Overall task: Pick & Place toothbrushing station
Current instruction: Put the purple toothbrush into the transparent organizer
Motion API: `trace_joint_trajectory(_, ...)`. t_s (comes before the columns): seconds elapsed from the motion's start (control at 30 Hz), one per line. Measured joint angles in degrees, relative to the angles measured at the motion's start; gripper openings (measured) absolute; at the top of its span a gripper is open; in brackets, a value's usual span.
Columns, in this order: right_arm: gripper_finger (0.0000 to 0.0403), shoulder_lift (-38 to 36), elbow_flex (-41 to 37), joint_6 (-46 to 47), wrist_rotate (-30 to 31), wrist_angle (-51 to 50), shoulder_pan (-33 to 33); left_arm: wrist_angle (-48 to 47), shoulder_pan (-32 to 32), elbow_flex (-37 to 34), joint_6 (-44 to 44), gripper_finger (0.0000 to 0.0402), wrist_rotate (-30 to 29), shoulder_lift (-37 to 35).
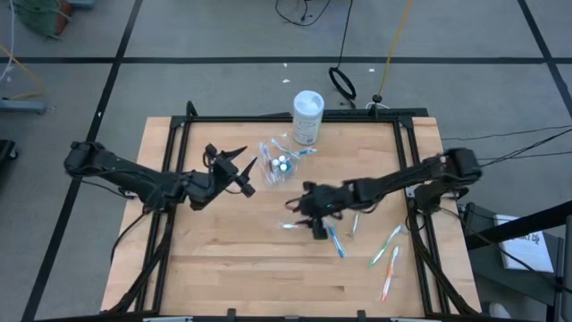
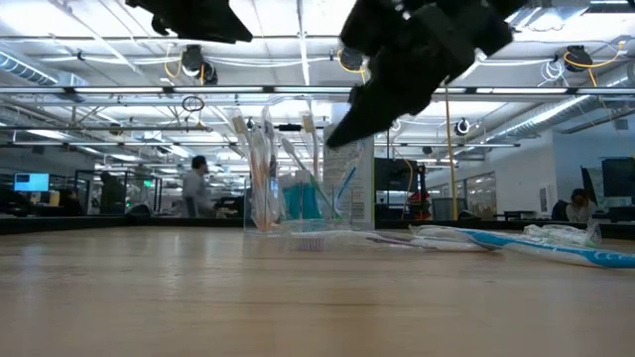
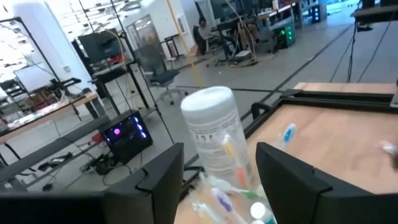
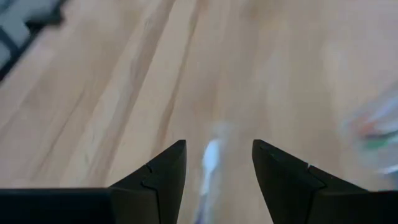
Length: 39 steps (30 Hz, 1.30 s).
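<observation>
Both arms reach toward the middle of the surface point(image 1: 223, 268), fingers spread.

The left end effector point(image 1: 234, 164) hangs just beside the clear cup point(image 1: 277, 165) of toothbrushes, fingers apart and holding nothing, with the white tub point(image 1: 307, 116) beyond. The right end effector point(image 1: 308, 210) points down, fingers spread over what seems a toothbrush point(image 4: 211, 155) lying flat. More toothbrushes point(image 1: 384, 255) lie scattered near the right arm.

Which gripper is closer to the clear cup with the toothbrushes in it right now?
Left. The left gripper sits open just beside the clear cup, on its left in the high view. The right gripper is open farther off, nearer the table's front, over a loose toothbrush.
</observation>
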Motion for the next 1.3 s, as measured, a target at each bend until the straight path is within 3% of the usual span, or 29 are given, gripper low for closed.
trace_joint_trajectory(0.3, 0.0176, 15.8, 13.17, 4.31, -0.07, -16.92, -0.04, -0.21, 0.79, 0.0, 6.48, 0.0207, 0.04, -0.3)
trace_joint_trajectory(0.5, 0.0176, 18.86, 13.71, 8.09, -5.84, -16.39, -1.18, -0.26, 1.71, 0.0, 7.58, 0.0207, 0.06, -0.27)
trace_joint_trajectory(0.67, 0.0151, 18.99, 13.16, 9.06, -5.98, -16.59, -1.73, -0.23, 2.4, 0.0, 9.45, 0.0207, -0.17, -0.27)
trace_joint_trajectory(0.93, 0.0019, 18.78, 12.99, 1.68, -5.6, -16.68, -1.93, 1.89, -0.79, 0.0, 15.23, 0.0207, -14.28, -2.11)
trace_joint_trajectory(1.13, 0.0021, 17.87, 12.8, -1.12, -6.23, -15.16, -1.9, 1.91, -3.45, -0.02, 22.16, 0.0207, -22.18, -5.23)
trace_joint_trajectory(1.23, 0.0011, 15.92, 12.73, -1.93, -6.28, -10.91, -1.99, 1.94, -3.8, 0.0, 21.92, 0.0207, -24.37, -6.96)
trace_joint_trajectory(1.3, 0.0009, 13.32, 12.73, -2.82, -3.24, -6.72, -2.05, 1.93, -3.74, 0.0, 20.34, 0.0207, -25.04, -7.48)
